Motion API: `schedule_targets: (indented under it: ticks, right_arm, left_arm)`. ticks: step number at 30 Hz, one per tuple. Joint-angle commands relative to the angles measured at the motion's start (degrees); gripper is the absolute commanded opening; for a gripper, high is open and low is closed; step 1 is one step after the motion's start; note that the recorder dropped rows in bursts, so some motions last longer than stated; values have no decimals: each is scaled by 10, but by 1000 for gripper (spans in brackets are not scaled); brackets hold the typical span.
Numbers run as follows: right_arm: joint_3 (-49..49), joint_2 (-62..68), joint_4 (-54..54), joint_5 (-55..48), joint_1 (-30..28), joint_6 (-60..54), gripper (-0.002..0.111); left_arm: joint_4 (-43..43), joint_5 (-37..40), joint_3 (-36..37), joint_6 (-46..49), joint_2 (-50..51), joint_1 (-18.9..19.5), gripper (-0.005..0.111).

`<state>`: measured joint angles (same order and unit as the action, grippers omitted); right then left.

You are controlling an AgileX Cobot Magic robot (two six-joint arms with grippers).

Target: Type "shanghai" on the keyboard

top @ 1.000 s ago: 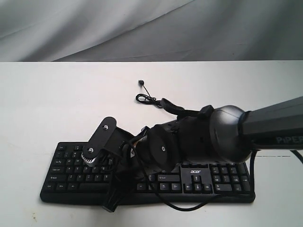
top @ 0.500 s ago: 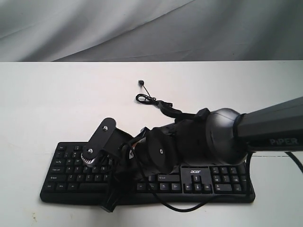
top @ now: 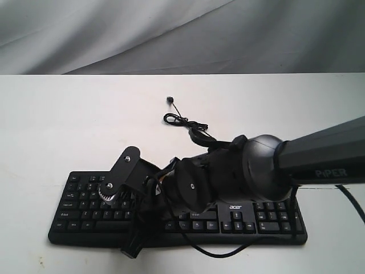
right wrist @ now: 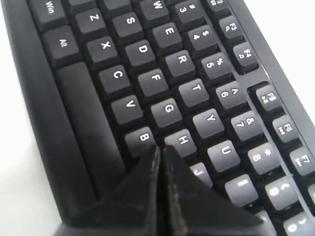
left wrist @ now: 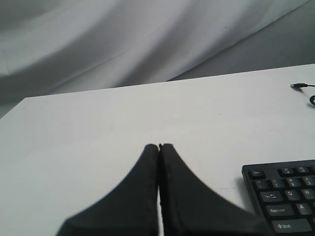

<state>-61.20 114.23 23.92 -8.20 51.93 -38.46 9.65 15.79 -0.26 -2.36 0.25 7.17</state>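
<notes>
The black keyboard (top: 268, 220) with its white acer logo lies along the near edge of the table. My right arm reaches in from the right and covers its middle. In the right wrist view my right gripper (right wrist: 160, 148) is shut and empty, its tips low over the keyboard (right wrist: 142, 49) at the gap between the B key (right wrist: 141, 138) and the H key (right wrist: 183, 140), partly covering J. In the exterior view that gripper (top: 142, 210) sits over the letter block. My left gripper (left wrist: 159, 146) is shut and empty above bare table beside the keyboard's Esc corner (left wrist: 283, 196).
The keyboard's thin black cable (top: 178, 119) lies coiled behind it, its plug (top: 169, 100) loose further back on the white table (top: 68, 125). Grey cloth hangs behind the table. The right arm's own cable loops past the keyboard's front edge (top: 222, 254).
The right arm has shifted a little to the left and lower over the keyboard's letter keys. The keyboard and its cable have not moved.
</notes>
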Motion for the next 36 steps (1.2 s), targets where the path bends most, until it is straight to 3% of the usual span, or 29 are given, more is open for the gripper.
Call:
schedule_targets:
  ticks: [1, 15, 36]
  right_arm:
    - [0, -24, -8, 0, 1, -1, 0]
    - [-99, 30, -30, -36, -1, -1, 0]
    - [-101, 38, -34, -45, -7, -1, 0]
  left_arm:
    - [-1, -6, 3, -3, -2, -4, 0]
    - [-1, -6, 3, -3, -2, -4, 0]
    - [-1, -6, 3, -3, -2, -4, 0]
